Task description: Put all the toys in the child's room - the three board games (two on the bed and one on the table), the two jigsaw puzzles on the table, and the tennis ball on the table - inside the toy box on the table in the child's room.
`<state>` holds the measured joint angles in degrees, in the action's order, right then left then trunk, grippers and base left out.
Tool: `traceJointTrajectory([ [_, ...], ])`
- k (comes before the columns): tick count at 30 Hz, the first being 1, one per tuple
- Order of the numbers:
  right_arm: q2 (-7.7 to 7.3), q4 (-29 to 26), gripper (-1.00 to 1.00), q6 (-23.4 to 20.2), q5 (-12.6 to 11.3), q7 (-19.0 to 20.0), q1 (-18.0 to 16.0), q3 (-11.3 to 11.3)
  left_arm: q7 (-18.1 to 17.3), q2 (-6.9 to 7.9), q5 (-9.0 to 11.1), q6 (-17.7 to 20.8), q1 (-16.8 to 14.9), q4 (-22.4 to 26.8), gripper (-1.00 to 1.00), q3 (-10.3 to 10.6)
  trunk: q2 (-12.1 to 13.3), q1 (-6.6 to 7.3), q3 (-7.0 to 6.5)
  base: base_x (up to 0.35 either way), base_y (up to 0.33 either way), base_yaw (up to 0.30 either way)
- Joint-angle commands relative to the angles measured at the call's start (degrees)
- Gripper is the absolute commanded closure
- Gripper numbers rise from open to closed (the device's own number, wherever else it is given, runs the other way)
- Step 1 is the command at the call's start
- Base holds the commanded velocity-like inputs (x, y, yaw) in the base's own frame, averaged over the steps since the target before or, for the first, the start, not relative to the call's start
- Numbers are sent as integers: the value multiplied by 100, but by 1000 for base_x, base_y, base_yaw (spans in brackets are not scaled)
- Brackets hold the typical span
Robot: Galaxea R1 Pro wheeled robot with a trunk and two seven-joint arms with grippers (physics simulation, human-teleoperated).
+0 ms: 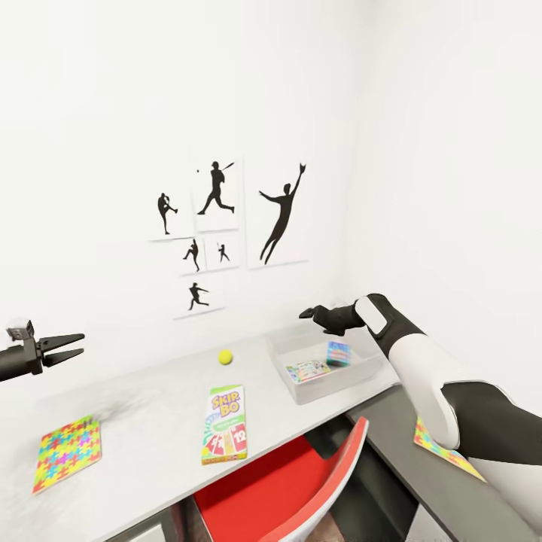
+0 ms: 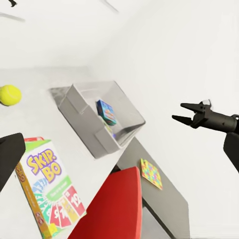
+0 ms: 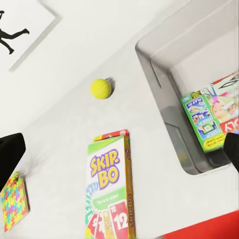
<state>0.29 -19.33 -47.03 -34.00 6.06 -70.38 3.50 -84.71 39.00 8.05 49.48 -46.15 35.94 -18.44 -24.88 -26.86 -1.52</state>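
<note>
Our right pincer hangs in the air above the back rim of the toy box, fingers spread wide with nothing between them. Directly below it, inside the box, we see the small blue board game propped up on edge, and beside it, lying flat on the box floor, the white Monopoly game. The right wrist view looks straight down on that flat box and its green panel.

Over on the other side, our left pincer floats well above the tabletop, also open and empty, tips pointing toward the right arm. Below it and nearer to us lies one jigsaw puzzle, flat on the pale surface. Between the two pincers, the Skip-Bo game lies flat near the front edge, and beyond it, toward the wall, the tennis ball rests alone. Both are clear of the toy box, which stands just beside them on the right pincer's side.

The second jigsaw puzzle lies on the lower dark-grey section, under our right forearm, partly hidden by it. A red chair is tucked in below the Skip-Bo game. On the wall behind, baseball silhouette prints hang in a cluster.
</note>
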Motion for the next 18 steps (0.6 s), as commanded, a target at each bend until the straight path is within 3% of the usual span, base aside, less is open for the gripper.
traceJointTrajectory([
  [1,-3,0,-100,-8,42,47,-2,28,-19,2,3,58,1,0,-100,-1,-4,-2,1,-7,7,-244],
  [18,-3,0,-100,6,42,54,-2,28,-20,-4,3,53,1,0,-100,-1,-4,-2,-38,-1,48,-271],
])
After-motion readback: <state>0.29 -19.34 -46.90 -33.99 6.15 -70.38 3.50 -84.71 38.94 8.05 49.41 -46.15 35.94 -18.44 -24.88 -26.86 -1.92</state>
